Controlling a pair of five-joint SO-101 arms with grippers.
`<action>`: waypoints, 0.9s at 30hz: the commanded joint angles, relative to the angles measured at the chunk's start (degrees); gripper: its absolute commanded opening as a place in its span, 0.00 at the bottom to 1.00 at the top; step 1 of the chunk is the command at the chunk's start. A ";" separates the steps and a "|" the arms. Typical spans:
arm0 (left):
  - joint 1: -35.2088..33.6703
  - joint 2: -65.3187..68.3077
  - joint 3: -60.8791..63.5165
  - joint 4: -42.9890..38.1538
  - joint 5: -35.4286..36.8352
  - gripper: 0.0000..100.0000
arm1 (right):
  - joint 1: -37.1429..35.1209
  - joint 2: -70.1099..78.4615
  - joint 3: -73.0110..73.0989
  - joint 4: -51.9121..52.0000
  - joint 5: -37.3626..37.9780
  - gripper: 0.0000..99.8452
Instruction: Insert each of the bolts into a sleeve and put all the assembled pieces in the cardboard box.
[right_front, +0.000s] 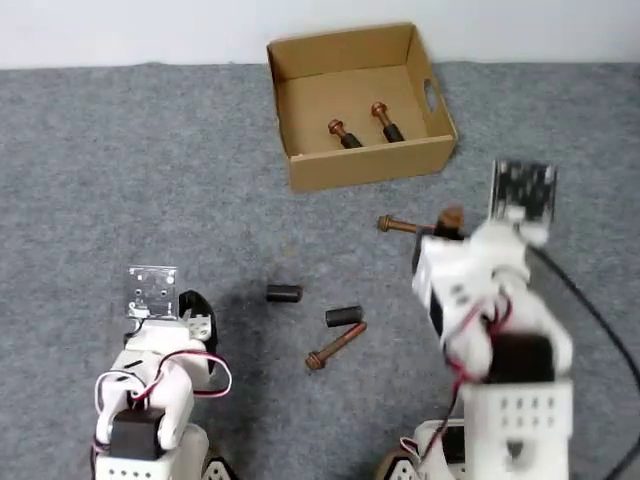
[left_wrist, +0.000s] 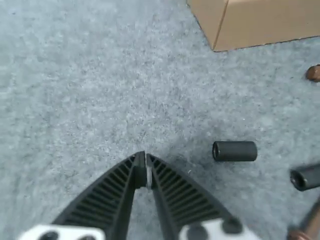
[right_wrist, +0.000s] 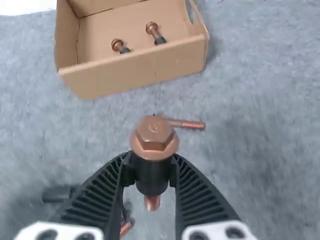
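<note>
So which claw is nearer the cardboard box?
Right. The right gripper, holding a sleeved bolt, sits just short of the cardboard box; the left gripper is farther back, beside a loose sleeve.

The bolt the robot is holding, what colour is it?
The bolt is shiny copper-orange. It shows best in the right wrist view.

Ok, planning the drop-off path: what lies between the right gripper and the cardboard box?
A loose bolt lies on the carpet between the right gripper and the cardboard box, seen in the right wrist view.
</note>
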 joint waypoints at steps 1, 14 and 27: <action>-0.26 -0.44 2.42 -4.75 -0.44 0.00 | 0.31 10.51 -13.10 -0.57 -0.53 0.01; -0.26 -0.35 5.32 -2.64 -9.32 0.01 | -0.92 40.84 -29.80 -24.84 -0.18 0.01; -0.35 -0.18 5.32 -3.87 -9.76 0.01 | -5.23 69.14 -45.63 -43.21 9.05 0.01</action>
